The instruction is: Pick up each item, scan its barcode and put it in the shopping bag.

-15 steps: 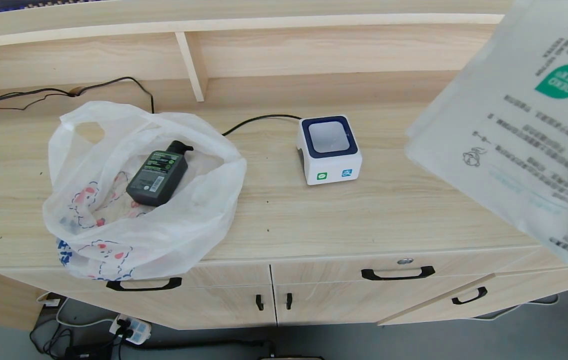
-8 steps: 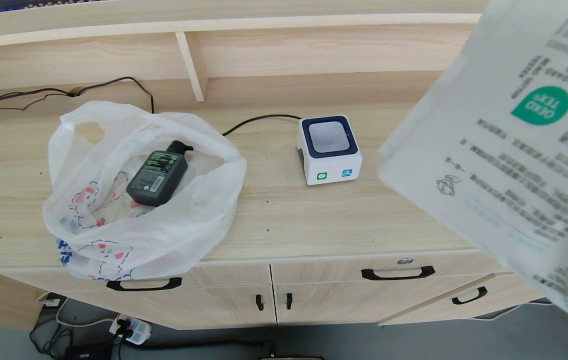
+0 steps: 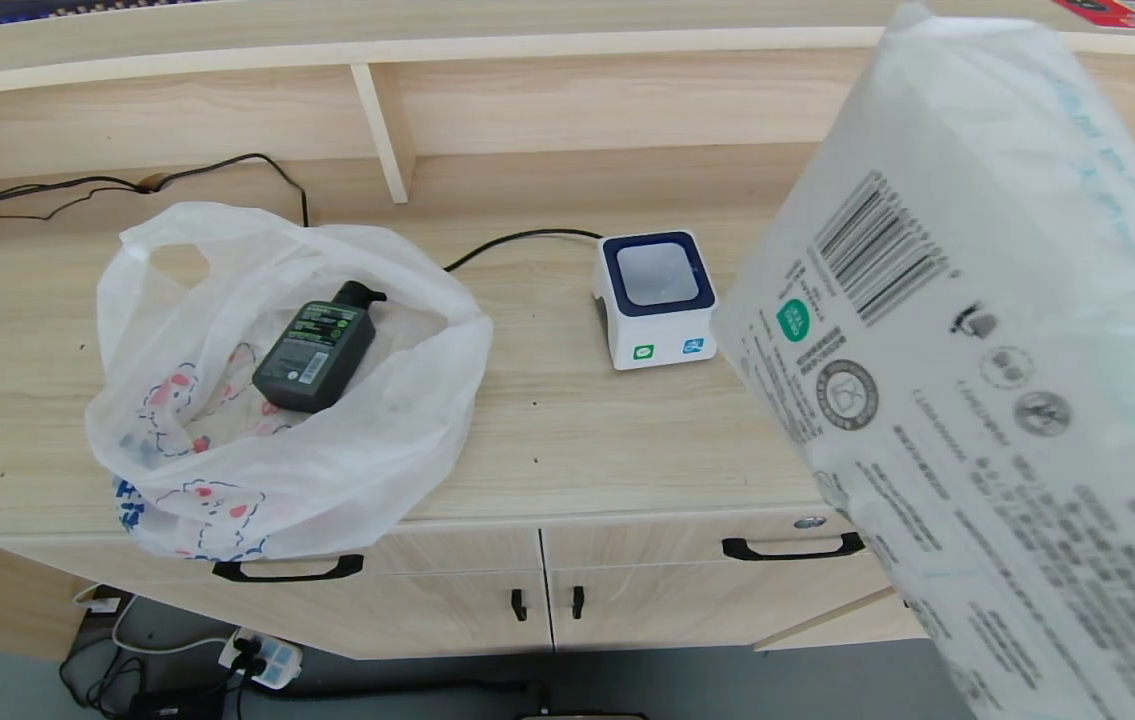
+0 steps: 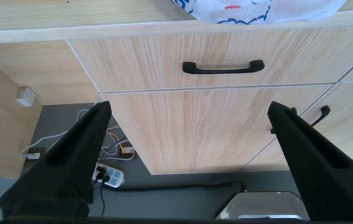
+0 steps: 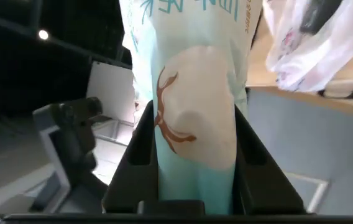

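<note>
The bottle (image 3: 315,350) lies in the shopping bag (image 3: 227,450) on the counter (image 3: 577,440). The scanner (image 3: 657,300) stands at 3 o'clock from the shopping bag. The package (image 3: 1007,380) is at 4 o'clock from the scanner.

Bright even light on counter (image 3: 627,440), soft shadows, dark room (image 5: 33,68) behind package (image 5: 195,137)

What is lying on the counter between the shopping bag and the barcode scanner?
In the head view, the counter between the shopping bag and the barcode scanner is bare wood, crossed at the back by a black cable.
</note>
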`<state>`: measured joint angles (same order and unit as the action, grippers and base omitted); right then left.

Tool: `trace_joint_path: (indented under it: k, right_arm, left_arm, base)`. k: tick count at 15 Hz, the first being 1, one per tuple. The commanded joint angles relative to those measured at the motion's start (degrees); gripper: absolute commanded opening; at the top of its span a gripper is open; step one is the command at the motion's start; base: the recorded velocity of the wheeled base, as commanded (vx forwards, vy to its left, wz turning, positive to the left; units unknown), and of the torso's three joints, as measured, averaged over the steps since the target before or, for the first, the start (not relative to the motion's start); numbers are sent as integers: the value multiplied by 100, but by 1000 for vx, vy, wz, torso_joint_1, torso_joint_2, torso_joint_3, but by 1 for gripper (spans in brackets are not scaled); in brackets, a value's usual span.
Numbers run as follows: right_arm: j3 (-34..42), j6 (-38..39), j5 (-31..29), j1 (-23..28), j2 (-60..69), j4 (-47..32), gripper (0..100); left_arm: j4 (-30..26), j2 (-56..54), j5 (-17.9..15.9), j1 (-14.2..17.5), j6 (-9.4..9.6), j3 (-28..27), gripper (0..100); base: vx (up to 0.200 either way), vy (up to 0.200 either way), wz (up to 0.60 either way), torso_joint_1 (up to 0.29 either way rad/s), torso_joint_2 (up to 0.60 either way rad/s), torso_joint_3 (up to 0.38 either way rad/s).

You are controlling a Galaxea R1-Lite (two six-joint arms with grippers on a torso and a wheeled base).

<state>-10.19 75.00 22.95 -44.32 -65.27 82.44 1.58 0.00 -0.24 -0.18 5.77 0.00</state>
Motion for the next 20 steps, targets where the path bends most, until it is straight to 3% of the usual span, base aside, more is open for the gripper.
trace_joint_path:
  k: [1, 5, 8, 9, 10, 13, 20]
  right_arm:
    - [-159, -1259, 42, 627, -548, -18, 0]
    - [-906, -3615, 280, 1339, -865, -563, 0]
    - [-2031, -4986, -309, 1515, -1084, -2400, 0]
    - [-2795, -5786, -960, 1497, -1190, -3569, 0]
    - [-3279, -6366, -1188, 1497, -1243, -4219, 0]
    - [-3929, -7983, -1592, 1506, -1410, -5256, 0]
    - [-4342, -8563, -1654, 1198, -2139, -5265, 0]
  left_arm:
    - [0, 9, -2, 1, -5, 0, 100]
    - [0, 9, -2, 9, -23, 0, 100]
    - [0, 9, -2, 1, -14, 0, 100]
    - [0, 9, -2, 1, -23, 0, 100]
    - [-9, 9, -2, 9, -23, 0, 100]
    - [-18, 9, -2, 1, -23, 0, 100]
    - [-27, 9, -2, 1, -32, 0, 100]
  base:
    - [0, 0, 0, 0, 0, 0]
    - [0, 0, 0, 0, 0, 0]
    - [0, 0, 0, 0, 0, 0]
    - [0, 0, 0, 0, 0, 0]
    - [0, 0, 0, 0, 0, 0]
    - [0, 0, 0, 0, 0, 0]
    - [0, 0, 0, 0, 0, 0]
